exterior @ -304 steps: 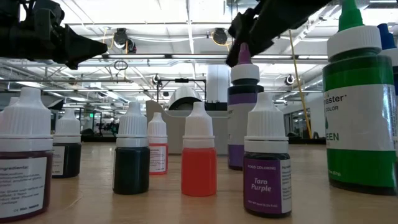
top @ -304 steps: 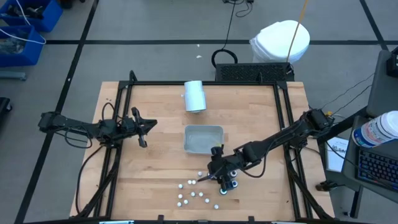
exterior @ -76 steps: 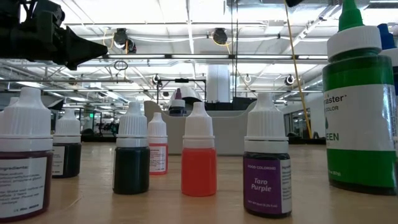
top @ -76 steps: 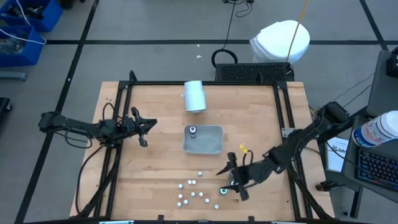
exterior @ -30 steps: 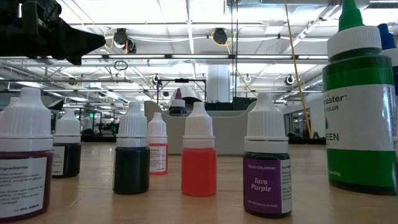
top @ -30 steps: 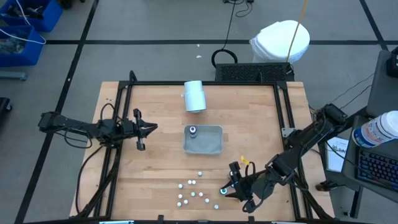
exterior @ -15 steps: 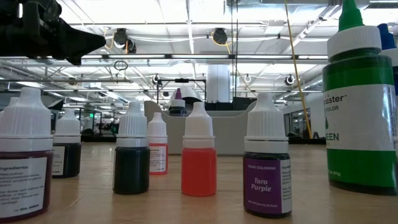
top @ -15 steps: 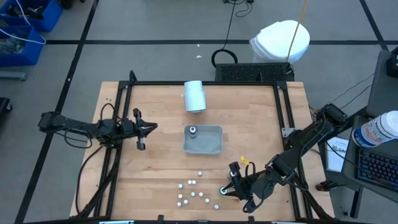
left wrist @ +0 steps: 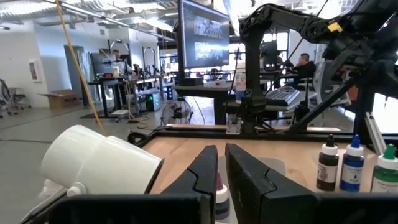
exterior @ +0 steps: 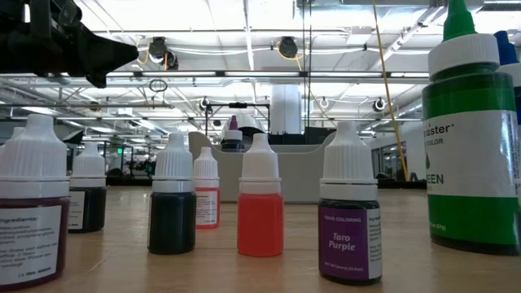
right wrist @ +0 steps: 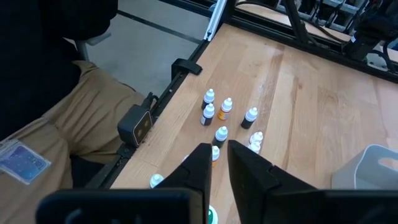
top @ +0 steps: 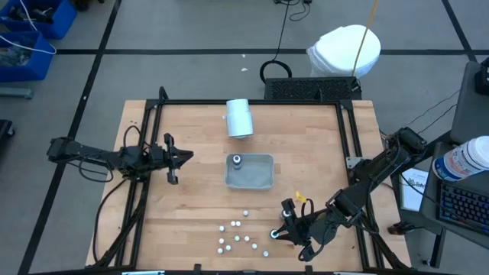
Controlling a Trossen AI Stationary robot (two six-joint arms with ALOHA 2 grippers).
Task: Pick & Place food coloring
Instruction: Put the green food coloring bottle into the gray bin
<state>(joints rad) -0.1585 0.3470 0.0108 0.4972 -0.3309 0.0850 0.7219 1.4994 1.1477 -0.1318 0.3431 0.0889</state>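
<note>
Spanning the counter (top: 183, 221), the grey tray (top: 250, 171) already holds one bottle, while the rest cluster near the front edge. The right claw (top: 281, 231) is nearly shut and empty, high above the green-topped bottle (top: 274, 235); once that is gripped, lift straight up to spare its neighbours. The left claw (top: 170, 159) waits clenched and empty, well apart.

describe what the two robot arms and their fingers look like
Both arms are dark, slim, jointed links with black cables along them. The left gripper ends in two thin black fingers, flat-sided and tapering to the tip. The right gripper has the same black fingers; a small yellow marking sits on its arm near the wrist.
</note>
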